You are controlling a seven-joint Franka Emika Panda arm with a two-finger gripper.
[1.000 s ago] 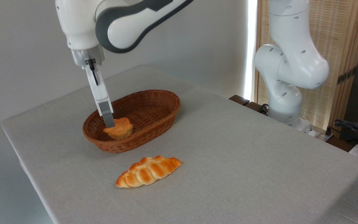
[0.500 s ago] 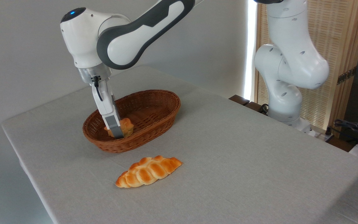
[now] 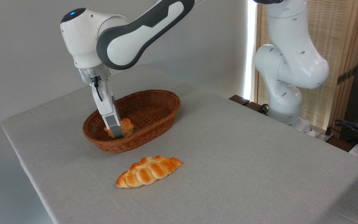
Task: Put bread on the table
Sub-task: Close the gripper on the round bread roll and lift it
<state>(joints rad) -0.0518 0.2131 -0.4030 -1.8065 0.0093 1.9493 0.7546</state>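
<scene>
The big grey counter (image 3: pixel 228 155) fills most of the frame, and on it, left of the middle, a brown wicker basket (image 3: pixel 154 102) is set. The white arm (image 3: pixel 129 31) is reached down from the upper left of the frame into the left end of that basket.

The bread (image 3: pixel 126 127), a small round golden bun, is seen inside the basket at its left end, low against the near wall. It has not yet been put on the counter.

The fingers (image 3: pixel 117 132) are held down at the bun, pointing almost straight down with a small tilt. One grey finger is seen in front of the bun, on its left part, and it seems to touch it. The other finger is hidden behind, so it cannot be told if the fingers are squeezed on the bun or only set around it. The bun is judged to lie between them, a little to the right of the finger that shows.

The bun is round, so no long side has to be lined up. A straight lift is what the next move would call for, high enough for the basket wall to be cleared.

A long braided loaf (image 3: pixel 148 171) is laid on the counter just below the basket. That spot would best be missed when the bun is set down.
</scene>
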